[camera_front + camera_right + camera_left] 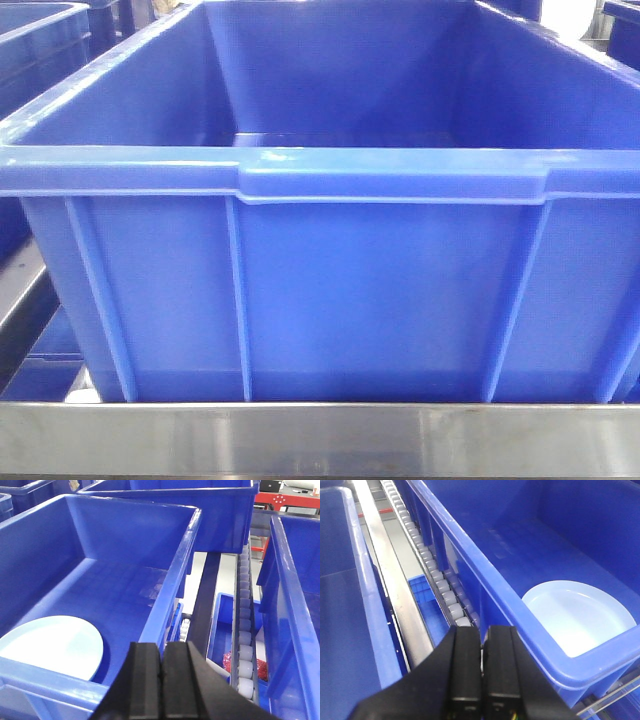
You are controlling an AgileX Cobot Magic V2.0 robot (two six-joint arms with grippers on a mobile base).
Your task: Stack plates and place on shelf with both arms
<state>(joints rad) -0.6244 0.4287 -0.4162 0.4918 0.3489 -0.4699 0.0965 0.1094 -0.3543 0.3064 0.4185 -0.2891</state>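
Left wrist view shows a pale plate [577,617] lying flat on the floor of the big blue crate [485,575], near its front wall; the right wrist view shows it too [50,645]. Whether it is one plate or two stacked, I cannot tell. It looks stiff, glossy, likely slippery and breakable, so I judge the low rim the best hold, one arm on each side. Both the left gripper [482,672] and right gripper [161,685] hang outside the crate, jaws pressed together, empty.
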